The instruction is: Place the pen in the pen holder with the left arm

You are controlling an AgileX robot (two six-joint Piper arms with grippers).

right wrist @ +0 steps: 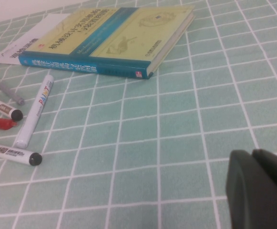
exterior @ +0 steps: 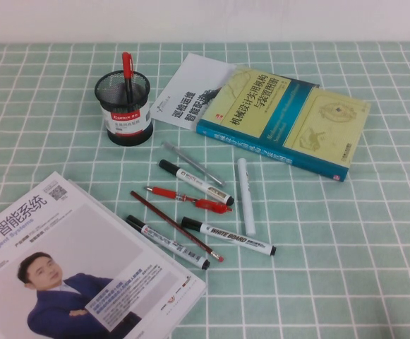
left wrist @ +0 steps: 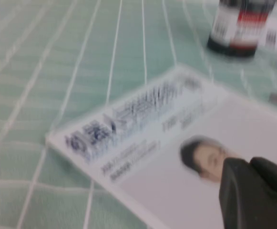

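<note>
The pen [exterior: 127,70] stands upright in the holder [exterior: 123,109], red cap poking above the rim, at the far left of the counter [exterior: 346,240]. The left pincer [left wrist: 257,193] hovers over a magazine [left wrist: 176,157]; it is closed, holding nothing. The right pincer [right wrist: 262,188] hangs above bare cloth, near a book [right wrist: 124,40] and markers [right wrist: 33,109]; it is closed and empty too.
</note>
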